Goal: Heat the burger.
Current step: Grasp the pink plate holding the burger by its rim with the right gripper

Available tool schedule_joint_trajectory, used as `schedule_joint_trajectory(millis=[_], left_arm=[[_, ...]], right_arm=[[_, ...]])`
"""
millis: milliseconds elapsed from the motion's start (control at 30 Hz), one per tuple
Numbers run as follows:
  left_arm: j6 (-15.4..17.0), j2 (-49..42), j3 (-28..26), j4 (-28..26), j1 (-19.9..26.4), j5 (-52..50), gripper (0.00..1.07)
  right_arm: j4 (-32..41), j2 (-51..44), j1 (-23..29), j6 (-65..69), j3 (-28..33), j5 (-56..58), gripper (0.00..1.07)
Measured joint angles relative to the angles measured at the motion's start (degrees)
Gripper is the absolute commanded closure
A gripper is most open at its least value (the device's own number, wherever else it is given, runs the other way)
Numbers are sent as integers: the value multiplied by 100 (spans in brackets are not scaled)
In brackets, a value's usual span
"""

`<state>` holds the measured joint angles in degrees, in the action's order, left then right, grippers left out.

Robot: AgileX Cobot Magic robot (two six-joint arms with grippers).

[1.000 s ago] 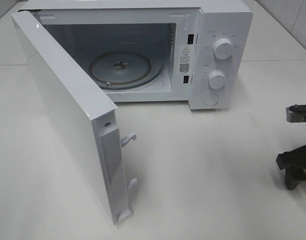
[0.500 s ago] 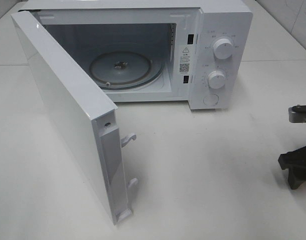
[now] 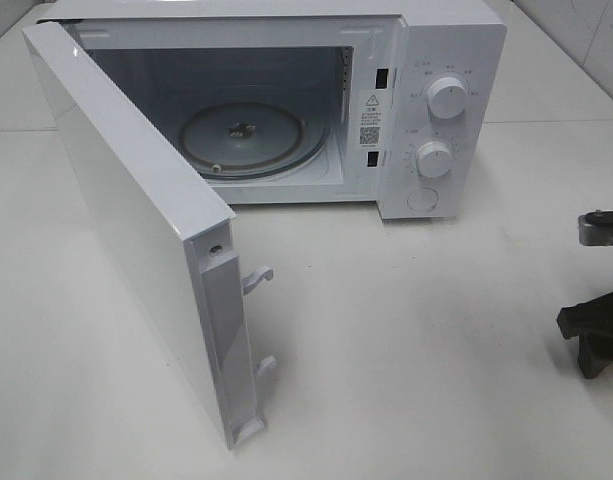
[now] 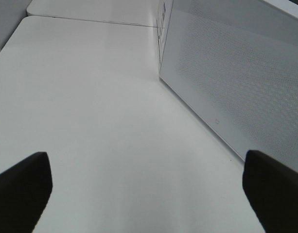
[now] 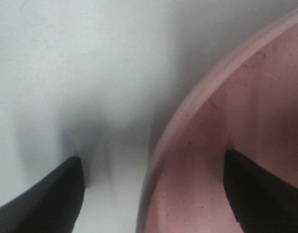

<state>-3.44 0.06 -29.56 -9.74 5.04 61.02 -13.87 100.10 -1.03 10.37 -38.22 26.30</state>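
My right tool has slid toward the right edge of the worktop, jaws wide astride the rim of the pink plate. My left tool gapes empty. I cannot see the burger. The microwave stands open.

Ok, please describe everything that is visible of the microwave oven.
The microwave is a white box, plastic or painted metal by its look, standing upright at the back of the white table. Its door is swung wide open to the left, with two latch hooks on its free edge. Inside lies an empty round glass turntable. The right panel carries two round knobs. Only the table touches it.
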Motion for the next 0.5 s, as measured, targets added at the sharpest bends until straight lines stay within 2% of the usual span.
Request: schedule_joint_trajectory(millis=[133,200,233,267,300,333,367,400,433,467,500], left_arm=[[0,0,0,0,0,0,6],[0,0,0,0,0,0,6],[0,0,0,0,0,0,6],[0,0,0,0,0,0,6],[0,0,0,0,0,0,6],[0,0,0,0,0,0,6],[0,0,0,0,0,0,6],[0,0,0,0,0,0,6],[0,0,0,0,0,0,6],[0,0,0,0,0,0,6],[0,0,0,0,0,0,6]], right_arm=[[0,17,0,0,-6,17,33],[6,17,0,0,-6,34,44],[6,17,0,0,-6,34,44],[6,17,0,0,-6,52,54],[6,17,0,0,-6,52,54],[0,17,0,0,-6,69,59],[-34,29,0,0,-6,103,72],[-34,29,0,0,-6,103,72],[-109,29,0,0,-6,138,84],[-132,29,0,6,-6,166,90],[-132,29,0,6,-6,166,90]])
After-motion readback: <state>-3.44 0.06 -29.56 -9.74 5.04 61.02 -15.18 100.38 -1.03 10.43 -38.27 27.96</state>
